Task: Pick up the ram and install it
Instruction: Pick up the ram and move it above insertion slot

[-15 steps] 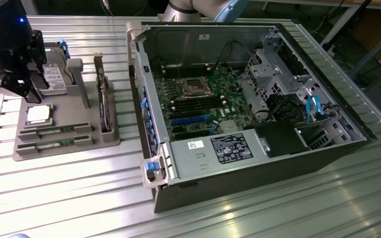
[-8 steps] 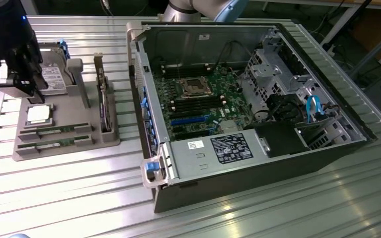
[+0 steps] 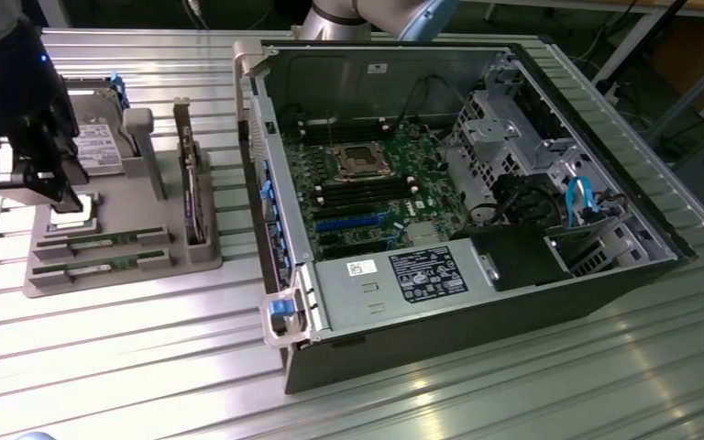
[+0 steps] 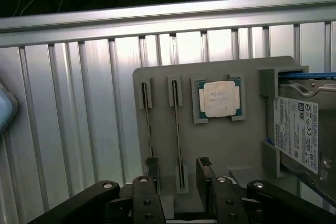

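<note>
Grey plastic holder (image 4: 226, 150) sits on the ribbed aluminium table (image 3: 144, 367), to the exterior view's left of the open computer case (image 3: 365, 69). From where I stand, the black gripper (image 4: 178, 174) hangs over that holder with its 2 fingers (image 4: 153, 170) spread wide and nothing held between them.

The ram (image 4: 178, 129) stands on edge in its slot in the holder, the slot nearer the square silver processor (image 4: 218, 99). In the wrist view the fingertips line up on either side of one end of it, with a gap showing on both sides. A second stick (image 4: 147, 124) stands in the neighbouring slot, just beside the ram and parallel to it.

The hard drive (image 4: 296, 129) with its white label is propped at the far side of the processor from the 2 sticks. An expansion card (image 3: 187, 174) stands upright along the holder's edge nearest the case.

Inside the case the green motherboard (image 3: 370, 183) lies exposed, with its socket (image 3: 355, 160) near the middle. A grey power supply (image 3: 413, 275) with a dark label sits just below it in the exterior view.
</note>
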You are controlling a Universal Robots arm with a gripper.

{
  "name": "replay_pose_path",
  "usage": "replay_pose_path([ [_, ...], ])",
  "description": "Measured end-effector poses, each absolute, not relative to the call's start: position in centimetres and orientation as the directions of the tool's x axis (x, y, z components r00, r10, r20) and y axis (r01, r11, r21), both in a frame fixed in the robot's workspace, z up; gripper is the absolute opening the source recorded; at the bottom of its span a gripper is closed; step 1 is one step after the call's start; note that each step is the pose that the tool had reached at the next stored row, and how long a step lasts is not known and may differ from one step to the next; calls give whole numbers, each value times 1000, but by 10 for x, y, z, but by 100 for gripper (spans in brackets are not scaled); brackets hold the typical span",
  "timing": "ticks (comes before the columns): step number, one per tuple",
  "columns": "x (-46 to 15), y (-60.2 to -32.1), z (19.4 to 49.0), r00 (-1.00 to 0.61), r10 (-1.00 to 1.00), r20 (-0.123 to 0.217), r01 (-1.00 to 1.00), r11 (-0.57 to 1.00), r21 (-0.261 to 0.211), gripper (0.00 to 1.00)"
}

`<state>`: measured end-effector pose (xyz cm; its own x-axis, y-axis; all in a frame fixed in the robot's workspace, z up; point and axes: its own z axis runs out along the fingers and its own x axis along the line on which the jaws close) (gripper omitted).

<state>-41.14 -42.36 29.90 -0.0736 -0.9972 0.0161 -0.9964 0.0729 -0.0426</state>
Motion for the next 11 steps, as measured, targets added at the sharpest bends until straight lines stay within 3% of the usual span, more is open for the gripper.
replay_pose_path([
  [3,-411,-436,296,-73,-997,16,-997,72,-43,42],
  [11,-411,-436,285,-73,-997,16,-997,72,-43,42],
])
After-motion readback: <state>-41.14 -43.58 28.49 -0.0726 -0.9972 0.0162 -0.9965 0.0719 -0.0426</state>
